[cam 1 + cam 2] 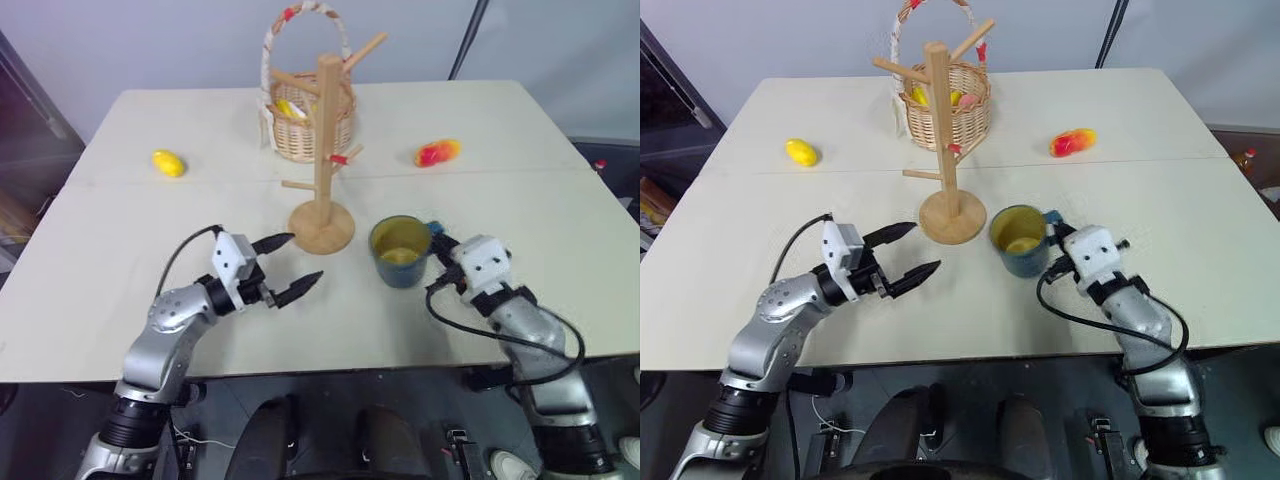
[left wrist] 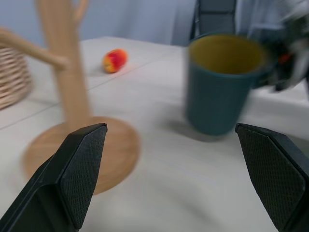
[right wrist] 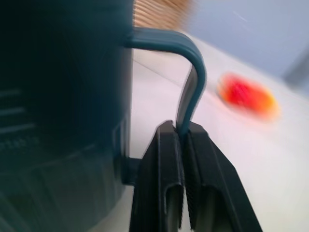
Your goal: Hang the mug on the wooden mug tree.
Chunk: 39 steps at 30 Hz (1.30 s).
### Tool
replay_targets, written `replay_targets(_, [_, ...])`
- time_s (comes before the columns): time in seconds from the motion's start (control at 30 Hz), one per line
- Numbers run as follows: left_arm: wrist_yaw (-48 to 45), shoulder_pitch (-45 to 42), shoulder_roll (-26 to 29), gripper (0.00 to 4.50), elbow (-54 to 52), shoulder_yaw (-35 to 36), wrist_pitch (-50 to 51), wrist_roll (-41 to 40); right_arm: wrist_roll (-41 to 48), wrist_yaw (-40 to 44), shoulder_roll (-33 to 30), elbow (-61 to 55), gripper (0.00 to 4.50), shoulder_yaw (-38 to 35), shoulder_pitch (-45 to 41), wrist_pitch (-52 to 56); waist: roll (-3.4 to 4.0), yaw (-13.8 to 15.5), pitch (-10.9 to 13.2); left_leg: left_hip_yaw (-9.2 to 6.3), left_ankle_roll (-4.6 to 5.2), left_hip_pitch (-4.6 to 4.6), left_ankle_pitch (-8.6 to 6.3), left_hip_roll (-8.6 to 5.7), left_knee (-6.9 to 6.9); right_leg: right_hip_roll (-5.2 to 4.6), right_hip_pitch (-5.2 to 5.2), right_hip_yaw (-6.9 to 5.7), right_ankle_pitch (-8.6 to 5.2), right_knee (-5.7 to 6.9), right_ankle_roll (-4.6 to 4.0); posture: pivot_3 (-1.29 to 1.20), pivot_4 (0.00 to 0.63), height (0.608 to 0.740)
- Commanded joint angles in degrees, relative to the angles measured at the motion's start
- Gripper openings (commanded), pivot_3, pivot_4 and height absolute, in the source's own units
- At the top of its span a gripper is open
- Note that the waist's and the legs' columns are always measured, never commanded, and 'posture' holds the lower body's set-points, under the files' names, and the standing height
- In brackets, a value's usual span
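Above the tabletop (image 1: 150, 300), just right of the wooden mug tree (image 1: 323, 180) and its round base, the mug (image 1: 400, 252) is being held upright with its handle (image 3: 190, 82) turned toward the right tool (image 3: 182, 145), which is pinching that handle with its fingers fully closed. Left of the tree's base, the left tool (image 1: 283, 266) is hovering with its fingers spread wide, holding nothing. Behind the tree, a wicker basket (image 1: 305, 125) is standing.
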Motion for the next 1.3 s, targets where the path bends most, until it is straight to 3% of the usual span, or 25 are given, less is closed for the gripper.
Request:
replay_targets(0.03, [-0.11,0.13,1.83,4.50,0.04,4.05,-0.52,-1.00,1.71,5.48,-2.79,-6.68,0.02,2.07,-9.57,3.47,-0.01,-0.41,0.01,-0.01,0.00,0.01,0.00,0.02,0.01,0.01,0.00,-0.01,0.00,0.01,0.00,0.00,0.150,0.740])
replay_targets(0.23, [0.27,-0.29,2.78,4.50,0.76,6.58,-0.98,-1.02,1.42,8.98,-3.26,-9.05,0.02,6.85,-21.75,13.68,-0.12,0.06,0.02,-0.07,0.00,-0.03,0.00,0.00,0.01,-0.06,0.03,-0.08,0.00,-0.04,0.01,0.00,0.150,0.740])
replay_targets(0.63, [2.10,-0.51,2.01,4.50,-0.60,7.78,-0.34,-1.39,-3.13,9.72,-2.47,-5.93,0.02,12.54,-33.42,22.67,-0.12,0.55,0.02,-0.05,-0.01,-0.06,-0.01,-0.05,0.01,-0.26,-0.02,-0.06,0.00,-0.05,-0.01,0.00,0.150,0.740])
replay_targets(0.93, [2.55,-1.17,1.99,4.50,-0.98,7.57,0.12,-2.02,-4.85,10.28,-2.39,-5.40,0.02,12.88,-35.50,25.28,-0.12,0.50,0.02,-0.05,-0.02,-0.07,-0.01,-0.05,0.00,-0.26,-0.04,-0.07,0.00,-0.04,0.00,0.00,0.150,0.740])
replay_targets(1.3, [1.78,-2.24,2.06,4.50,0.04,7.61,0.29,-2.27,-2.79,13.02,-6.19,-11.76,0.02,9.28,-30.70,28.28,-0.12,0.65,0.02,-0.04,-0.01,-0.09,-0.01,-0.07,-0.01,-0.27,-0.04,-0.07,0.00,-0.07,0.00,0.00,0.150,0.740])
